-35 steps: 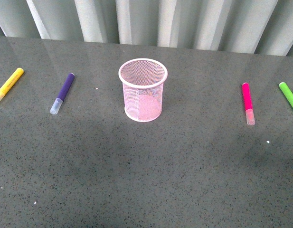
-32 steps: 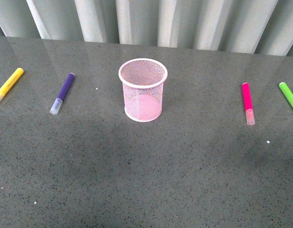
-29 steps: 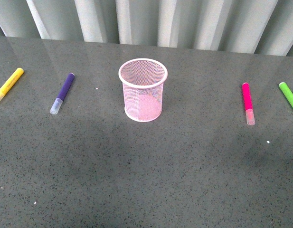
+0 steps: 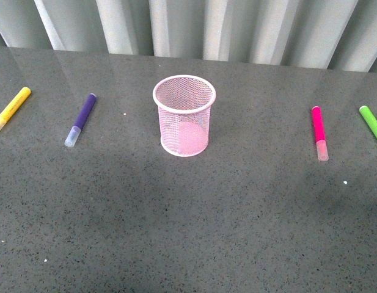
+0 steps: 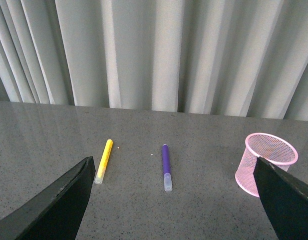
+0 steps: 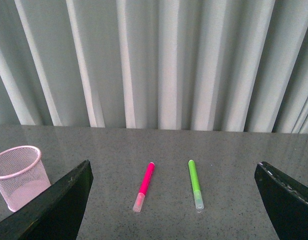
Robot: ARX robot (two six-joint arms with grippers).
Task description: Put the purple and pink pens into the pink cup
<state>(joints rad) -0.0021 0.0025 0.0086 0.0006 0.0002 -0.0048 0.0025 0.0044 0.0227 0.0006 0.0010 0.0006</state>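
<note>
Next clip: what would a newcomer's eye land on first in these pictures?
The pink mesh cup stands upright and looks empty in the middle of the dark speckled table. Four bright pens lie flat on either side of it. The yellow pen and purple pen are to its left, the pink pen and green pen to its right, none touching it.

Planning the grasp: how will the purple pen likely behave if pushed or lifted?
The purple pen is round and lies flat on the smooth table, so it may roll if nudged sideways. It looks stiff and probably light.
</note>
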